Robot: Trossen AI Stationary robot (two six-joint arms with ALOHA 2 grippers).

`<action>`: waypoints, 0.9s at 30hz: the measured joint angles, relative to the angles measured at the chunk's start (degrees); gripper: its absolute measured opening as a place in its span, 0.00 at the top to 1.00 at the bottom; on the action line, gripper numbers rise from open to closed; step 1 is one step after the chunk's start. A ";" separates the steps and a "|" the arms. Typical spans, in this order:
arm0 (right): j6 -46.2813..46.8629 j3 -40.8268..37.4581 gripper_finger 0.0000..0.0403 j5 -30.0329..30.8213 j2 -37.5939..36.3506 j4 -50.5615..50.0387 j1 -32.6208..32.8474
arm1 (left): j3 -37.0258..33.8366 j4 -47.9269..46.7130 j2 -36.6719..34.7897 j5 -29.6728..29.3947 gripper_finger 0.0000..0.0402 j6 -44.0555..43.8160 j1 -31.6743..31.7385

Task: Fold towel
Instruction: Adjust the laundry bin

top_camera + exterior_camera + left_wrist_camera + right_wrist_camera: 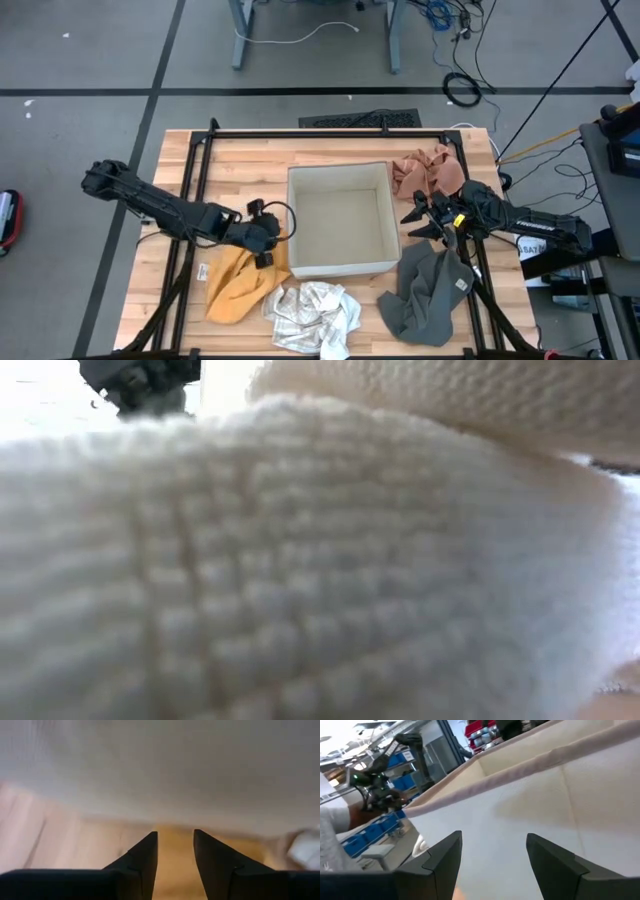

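Observation:
Several towels lie crumpled on the wooden table: a yellow one point(235, 285) at the near left, a white patterned one point(312, 318) at the near middle, a grey one point(425, 298) at the near right, and a pink one point(428, 172) at the far right. My left gripper point(268, 243) is over the yellow towel's far edge, beside the box's left wall. Its fingers point(175, 855) are a little apart, with yellow cloth point(175, 862) showing between them. My right gripper point(418, 222) is open and empty, facing the box's right wall point(520, 815). My left gripper is over the far edge of the yellow towel, its fingers slanting down and pointing toward the table's right. I cannot tell whether the fingers touch the cloth.
A cream open box point(340, 262) stands in the middle of the table between the two grippers. A black frame point(190, 200) runs along the table's edges. White knit cloth point(320, 560) fills the low view.

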 joint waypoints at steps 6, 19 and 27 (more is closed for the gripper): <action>-3.58 0.00 0.47 4.51 1.38 1.18 1.88 | -0.19 3.12 0.36 2.20 0.67 4.78 4.12; -10.29 0.00 0.47 16.31 14.65 10.93 2.41 | -5.73 11.37 1.27 7.27 0.67 9.73 15.30; -12.34 -0.02 0.47 23.40 23.82 20.09 2.34 | -5.73 15.23 1.29 7.46 0.67 14.90 21.13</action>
